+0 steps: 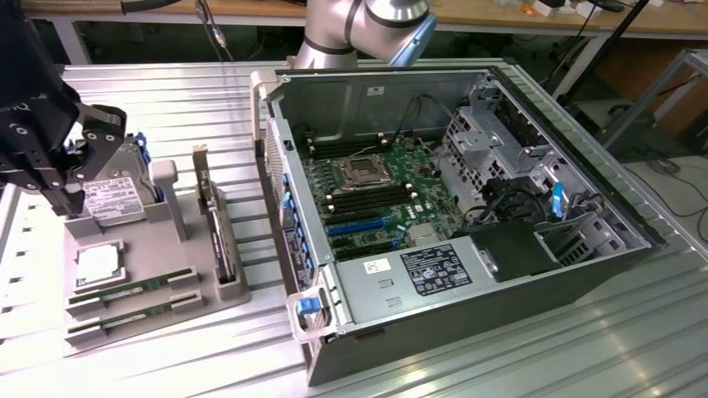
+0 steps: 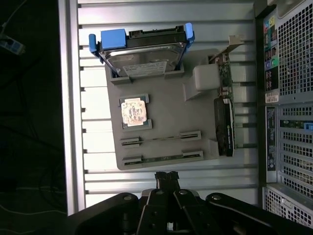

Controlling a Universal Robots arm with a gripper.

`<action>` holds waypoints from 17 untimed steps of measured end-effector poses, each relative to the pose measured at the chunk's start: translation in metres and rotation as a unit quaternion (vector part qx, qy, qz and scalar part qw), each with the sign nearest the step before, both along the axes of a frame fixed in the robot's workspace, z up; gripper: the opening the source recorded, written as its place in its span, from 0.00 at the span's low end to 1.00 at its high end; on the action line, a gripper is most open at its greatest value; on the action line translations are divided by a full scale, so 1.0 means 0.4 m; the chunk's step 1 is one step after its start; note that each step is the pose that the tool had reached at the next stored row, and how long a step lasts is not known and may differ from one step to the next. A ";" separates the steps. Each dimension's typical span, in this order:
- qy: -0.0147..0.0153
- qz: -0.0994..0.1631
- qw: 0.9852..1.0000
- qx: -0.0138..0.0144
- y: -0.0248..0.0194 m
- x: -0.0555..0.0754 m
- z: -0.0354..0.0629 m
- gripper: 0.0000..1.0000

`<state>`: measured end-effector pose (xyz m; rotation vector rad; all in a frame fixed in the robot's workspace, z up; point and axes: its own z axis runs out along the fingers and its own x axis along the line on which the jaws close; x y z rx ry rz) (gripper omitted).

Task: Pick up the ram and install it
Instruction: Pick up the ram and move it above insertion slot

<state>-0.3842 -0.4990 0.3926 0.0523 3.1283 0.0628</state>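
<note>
Two ram sticks lie edge-up in slots of the grey holder: one ram stick and a second ram stick beside it. My black gripper hangs above the holder at the exterior view's left, fingers shut with nothing between them. In the wrist view its fingertips sit just off the holder's edge, closest to the second stick. The open computer case shows the motherboard's black memory slots beside the processor socket.
The holder also carries a hard drive with blue clips, a square processor chip and an upright expansion card. All stand on a slatted metal table. Cables and drive cages fill the case's right side.
</note>
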 end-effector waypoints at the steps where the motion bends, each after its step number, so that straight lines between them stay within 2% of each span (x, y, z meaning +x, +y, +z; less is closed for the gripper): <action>1: 0.000 0.000 1.000 0.000 0.000 0.003 0.000 0.11; 7: 0.000 0.000 1.000 0.000 0.000 0.004 -0.002 0.11; 13: 0.000 0.000 1.000 0.000 0.000 0.005 -0.017 0.11; 17: 0.001 0.000 1.000 -0.002 0.000 0.005 -0.027 0.11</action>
